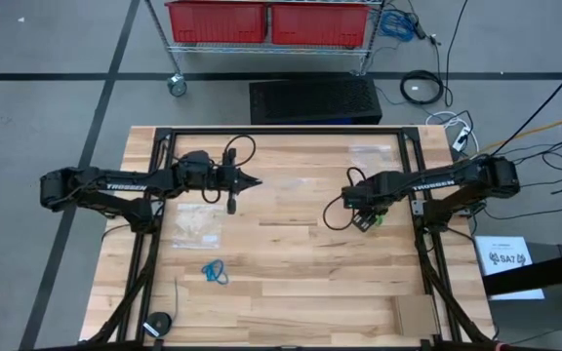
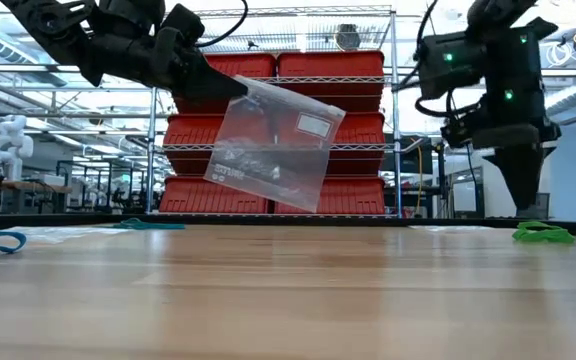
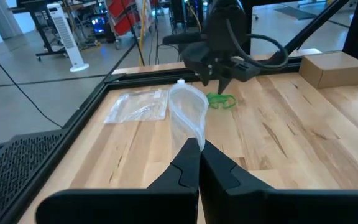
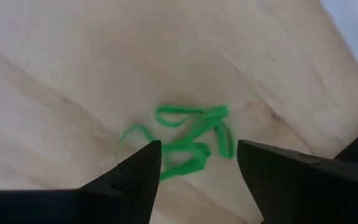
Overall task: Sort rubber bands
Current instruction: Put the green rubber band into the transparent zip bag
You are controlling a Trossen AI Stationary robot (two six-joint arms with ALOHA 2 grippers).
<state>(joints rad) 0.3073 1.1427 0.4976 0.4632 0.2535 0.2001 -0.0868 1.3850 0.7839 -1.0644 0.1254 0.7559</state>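
Starting at your left: the left gripper is clamped tight on the top edge of a clear plastic zip bag, which hangs off the table, mouth towards the right arm. A second clear bag lies flat below it, and a small cluster of bright blue rubber bands sits nearer the front edge.

Moving right, the right gripper hovers directly over a tangle of light green rubber bands, fingers half open with nothing between them. The tangle lies just ahead of the fingertips, with no clear long axis. This arm is plainly the nearer; I judge a straight descent should suffice.

The pale wooden table also holds a cardboard box, another clear bag and a round black object. Red storage bins fill wire shelving behind.
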